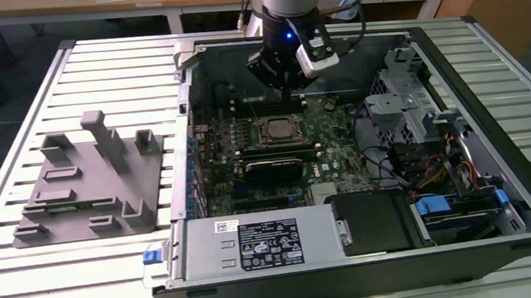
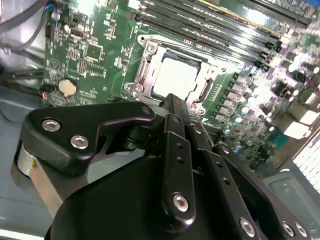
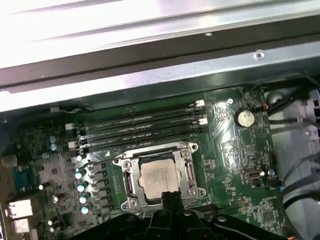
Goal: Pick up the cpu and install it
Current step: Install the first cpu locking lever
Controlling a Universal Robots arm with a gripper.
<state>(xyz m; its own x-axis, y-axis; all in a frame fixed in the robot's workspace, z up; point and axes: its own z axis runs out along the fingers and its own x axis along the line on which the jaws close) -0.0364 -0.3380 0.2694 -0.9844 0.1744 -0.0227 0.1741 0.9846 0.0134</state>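
Note:
The cpu [image 1: 275,129] lies flat in the motherboard socket, inside the open computer case. Its silvery top shows in both wrist views [image 2: 175,77] [image 3: 157,176], framed by the metal socket frame [image 3: 186,172]. My gripper [image 1: 285,94] hangs above the board, a little behind the socket in the exterior view. Its black fingertips [image 2: 175,107] [image 3: 170,197] are pressed together and shut, holding nothing. They stand apart from the cpu, near one edge of the socket.
The memory slots [image 3: 140,130] run beside the socket, and a coin battery [image 3: 244,118] sits on the board. A grey fixture block [image 1: 83,181] stands on the slatted table at the exterior view's left. The power supply [image 1: 254,246], drive cage [image 1: 404,106] and case walls crowd the board.

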